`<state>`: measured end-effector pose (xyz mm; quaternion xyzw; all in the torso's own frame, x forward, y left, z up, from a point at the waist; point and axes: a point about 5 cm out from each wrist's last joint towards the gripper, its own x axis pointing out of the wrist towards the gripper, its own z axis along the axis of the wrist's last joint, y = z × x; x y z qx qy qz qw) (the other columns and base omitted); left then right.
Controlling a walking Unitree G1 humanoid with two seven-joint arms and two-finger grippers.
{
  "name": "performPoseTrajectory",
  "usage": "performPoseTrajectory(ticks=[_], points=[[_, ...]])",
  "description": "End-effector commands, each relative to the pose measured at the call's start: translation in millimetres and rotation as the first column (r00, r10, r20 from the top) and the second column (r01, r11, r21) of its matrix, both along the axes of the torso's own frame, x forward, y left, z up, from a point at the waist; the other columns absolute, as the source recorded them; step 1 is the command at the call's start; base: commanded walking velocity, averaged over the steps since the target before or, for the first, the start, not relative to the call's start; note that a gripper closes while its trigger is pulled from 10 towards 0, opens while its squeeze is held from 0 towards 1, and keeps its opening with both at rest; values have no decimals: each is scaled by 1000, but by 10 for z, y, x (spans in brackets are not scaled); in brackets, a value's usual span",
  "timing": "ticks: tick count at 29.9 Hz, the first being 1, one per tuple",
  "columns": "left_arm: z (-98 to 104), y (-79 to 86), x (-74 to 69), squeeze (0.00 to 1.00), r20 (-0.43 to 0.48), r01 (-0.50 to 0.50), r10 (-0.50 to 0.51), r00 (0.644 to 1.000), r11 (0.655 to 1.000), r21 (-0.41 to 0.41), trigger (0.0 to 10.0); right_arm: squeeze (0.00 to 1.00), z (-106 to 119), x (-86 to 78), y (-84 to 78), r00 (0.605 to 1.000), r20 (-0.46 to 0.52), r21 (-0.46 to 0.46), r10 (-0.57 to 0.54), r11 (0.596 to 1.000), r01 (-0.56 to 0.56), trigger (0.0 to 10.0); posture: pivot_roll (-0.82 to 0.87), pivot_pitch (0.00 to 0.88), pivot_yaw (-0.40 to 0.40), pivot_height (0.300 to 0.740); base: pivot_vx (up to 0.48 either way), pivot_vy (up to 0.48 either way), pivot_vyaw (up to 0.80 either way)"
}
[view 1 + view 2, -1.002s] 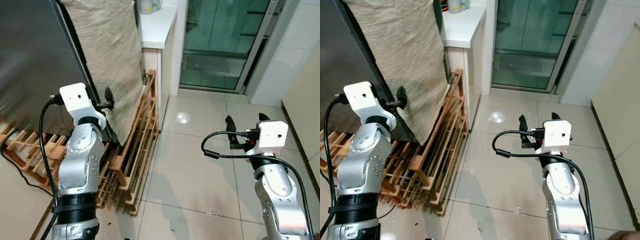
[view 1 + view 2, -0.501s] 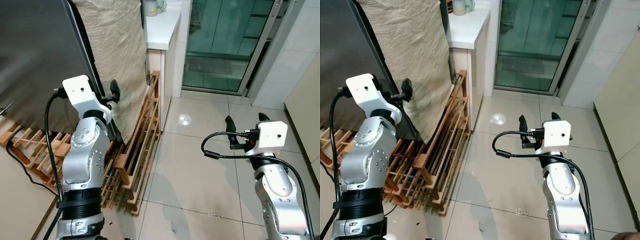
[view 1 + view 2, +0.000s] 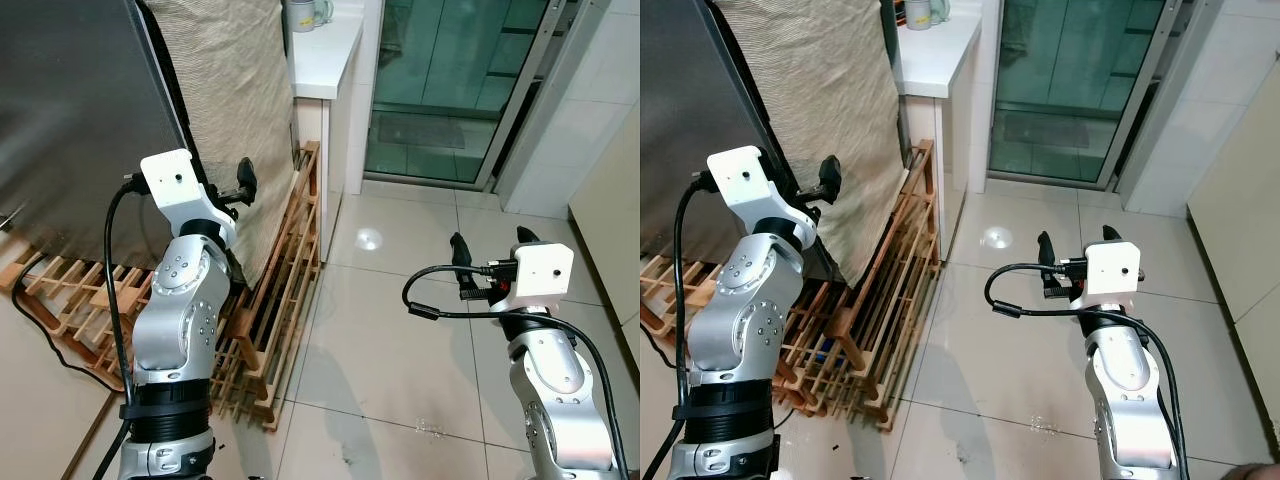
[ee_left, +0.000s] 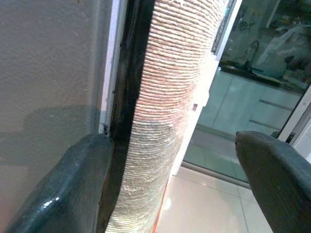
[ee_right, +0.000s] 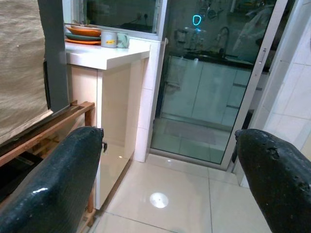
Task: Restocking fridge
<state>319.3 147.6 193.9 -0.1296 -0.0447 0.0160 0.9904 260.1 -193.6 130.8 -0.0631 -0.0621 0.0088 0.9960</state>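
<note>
— Up at the left, the left gripper (image 3: 243,184) hangs with fingers spread wide, holding nothing, right beside the tall dark grey fridge (image 3: 70,110), at the black seam (image 4: 127,97) between its door and the side draped in beige woven cloth (image 3: 815,100).

— Where should it take hold?

— I'd say that door edge. It looks stiff and heavy, the smooth front likely slippery, and the cloth soft enough to slide under a finger.

— And the other arm?

— Over the pale floor tiles (image 3: 400,350), the right gripper (image 3: 490,248) is wide open too, empty.
</note>
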Motion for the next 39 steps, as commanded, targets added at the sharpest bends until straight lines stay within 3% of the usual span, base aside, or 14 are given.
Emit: performPoseTrajectory(ticks=[1,7,11,14,25,31,35,39], points=[[11,-60,12,0,3,41,-41,999,999,4,10000,0,-28,-12,-8,1000,-8,3,-3,1000,3,10000,-130,0,50,740,0,0,0],[8,-109,68,0,6,65,-65,998,997,41,10000,0,-32,-6,-8,1000,-8,4,-5,1000,5,10000,-129,0,51,740,0,0,0],[-16,-165,223,0,13,52,-53,999,996,74,10000,0,-39,13,12,1000,-9,6,0,1000,0,10000,-134,0,49,740,0,0,0],[79,-206,341,0,41,30,-32,999,998,60,10000,0,-24,24,14,1000,0,6,-3,1000,3,10000,-143,0,58,740,0,0,0],[-41,-166,407,0,-24,-44,44,999,999,-30,10000,0,-40,-10,2,1000,0,11,-21,1000,21,10000,-155,0,67,740,0,0,0],[10,-307,434,0,19,36,-36,999,999,-11,10000,0,-39,-8,-2,1000,-1,10,-22,1000,22,10000,-152,0,64,740,0,0,0],[0,-281,499,0,12,-20,20,1000,1000,10,10000,0,-36,-1,6,1000,-1,9,-18,1000,18,10000,-153,0,64,740,0,0,0],[-75,-246,558,0,-47,-74,73,996,997,-26,10000,0,-36,-6,7,1000,0,9,-21,1000,21,10000,-161,0,70,740,0,0,0]])
